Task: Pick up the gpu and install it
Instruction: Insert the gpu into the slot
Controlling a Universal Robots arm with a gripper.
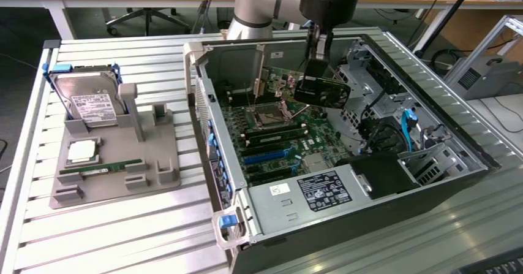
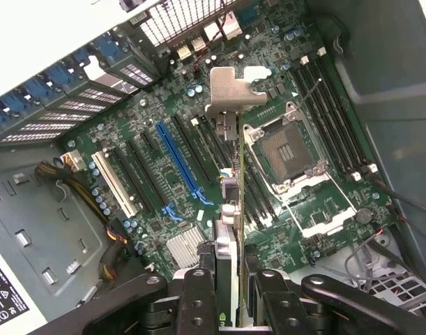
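Black two-fingered gripper (image 2: 230, 293) clamped on the gpu (image 2: 230, 209), a thin green circuit card with a black cooler on one face and a silver metal end bracket (image 2: 235, 87); black fingers (image 2: 197, 296) press the two flat faces near the upper edge.

Card hangs on edge inside the open black tower computer case (image 1: 425, 182), above the green motherboard (image 1: 278, 133), not yet seated. In the wrist view it sits over the black memory slots, apart from the long blue slot (image 2: 179, 164), clear of the square silver CPU socket (image 2: 286, 150).

Handling, by judgement: light, stiff, but fragile. Bare board and cooler fins dislike squeezing or twisting. Flat faces are smooth, so slip is possible under push; a hold across the faces at mid-length looks soundest.

Orientation: long axis runs at an angle to the slots, bracket end toward the perforated rear wall of the case (image 2: 178, 24). Contact edge faces down to the board.
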